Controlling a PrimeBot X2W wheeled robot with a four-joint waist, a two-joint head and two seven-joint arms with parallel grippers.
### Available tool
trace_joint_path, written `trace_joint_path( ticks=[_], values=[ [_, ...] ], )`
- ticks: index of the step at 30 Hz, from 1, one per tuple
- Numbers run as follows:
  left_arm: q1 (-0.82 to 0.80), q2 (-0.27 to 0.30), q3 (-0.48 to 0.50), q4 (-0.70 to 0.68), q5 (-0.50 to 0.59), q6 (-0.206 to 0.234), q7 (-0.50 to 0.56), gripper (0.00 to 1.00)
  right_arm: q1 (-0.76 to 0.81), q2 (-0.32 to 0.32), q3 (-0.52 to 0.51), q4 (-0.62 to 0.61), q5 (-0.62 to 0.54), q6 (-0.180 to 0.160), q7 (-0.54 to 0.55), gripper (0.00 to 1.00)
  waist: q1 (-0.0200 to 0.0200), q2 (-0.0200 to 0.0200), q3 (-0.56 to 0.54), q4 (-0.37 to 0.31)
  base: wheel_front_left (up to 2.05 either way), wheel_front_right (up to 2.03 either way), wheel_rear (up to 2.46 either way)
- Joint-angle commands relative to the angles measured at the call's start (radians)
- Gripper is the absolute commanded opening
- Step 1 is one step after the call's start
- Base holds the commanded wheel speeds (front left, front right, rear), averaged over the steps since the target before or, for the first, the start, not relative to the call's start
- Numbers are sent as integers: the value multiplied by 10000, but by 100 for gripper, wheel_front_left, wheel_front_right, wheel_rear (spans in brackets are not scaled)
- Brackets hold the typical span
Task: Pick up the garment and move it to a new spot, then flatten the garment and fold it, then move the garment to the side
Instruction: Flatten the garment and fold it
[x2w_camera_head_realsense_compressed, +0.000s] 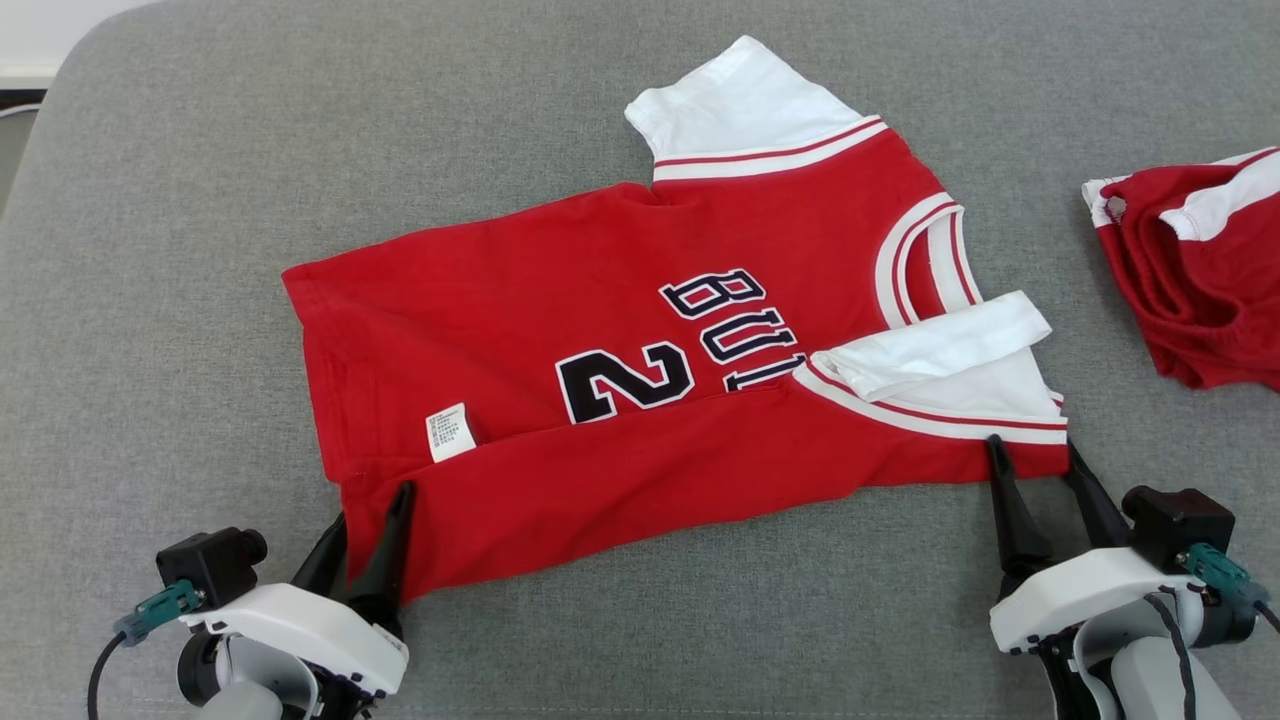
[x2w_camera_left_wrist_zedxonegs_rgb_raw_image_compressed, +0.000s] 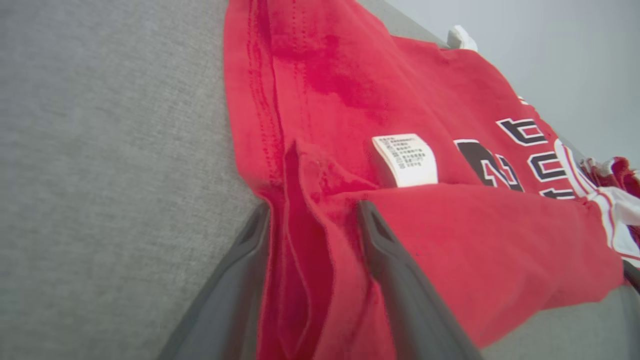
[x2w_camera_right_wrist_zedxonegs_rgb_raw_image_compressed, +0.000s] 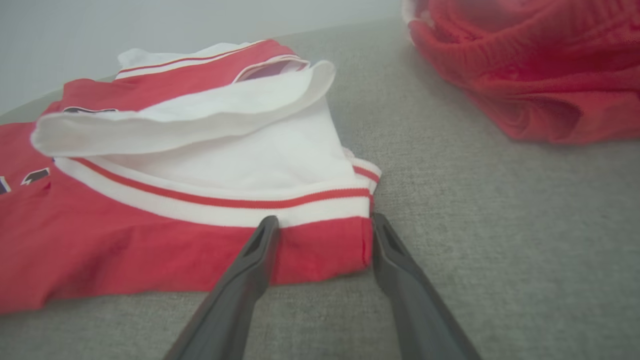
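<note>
1. The garment (x2w_camera_head_realsense_compressed: 620, 330), a red jersey with white sleeves and dark lettering, lies spread on the grey fabric surface (x2w_camera_head_realsense_compressed: 180, 250), its collar towards the robot's right.
2. Its near edge is folded up over the front, covering part of the lettering. A white care label (x2w_camera_head_realsense_compressed: 450, 432) shows at the fold line.
3. The left tool (x2w_camera_head_realsense_compressed: 372, 505) sits at the hem corner with its fingers wide apart. One finger (x2w_camera_left_wrist_zedxonegs_rgb_raw_image_compressed: 395, 260) rests on top of the folded cloth. The other seems to lie along the hem's outer edge, though it may be tucked under it.
4. The right tool (x2w_camera_head_realsense_compressed: 1032, 445) is at the shoulder corner, just below the folded-over white sleeve (x2w_camera_head_realsense_compressed: 940, 350). Its fingers are spread, and the red corner lies between their tips.
5. A second red garment (x2w_camera_head_realsense_compressed: 1200, 280) lies crumpled at the far right, apart from the jersey.
</note>
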Motion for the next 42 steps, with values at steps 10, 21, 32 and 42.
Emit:
trace_joint_path(
  ticks=[10,21,32,42],
  values=[
    [-284,156,212,174,-165,-139,202,0,-248,-196,603,333,819,-2,-133,0,0,0,42,-41,0,0,0],
    [47,183,165,90,-508,-239,546,0,995,-207,111,-937,866,-2,-133,0,0,0,-192,-174,0,0,0],
    [871,522,241,-730,-715,101,748,0,2384,151,-335,-2111,716,-2,-133,0,0,0,-442,-355,0,0,0],
    [1361,1068,564,-1582,-703,748,760,0,3347,330,-348,-2598,1153,-2,-133,0,0,0,-562,-596,0,0,0]
  ],
)
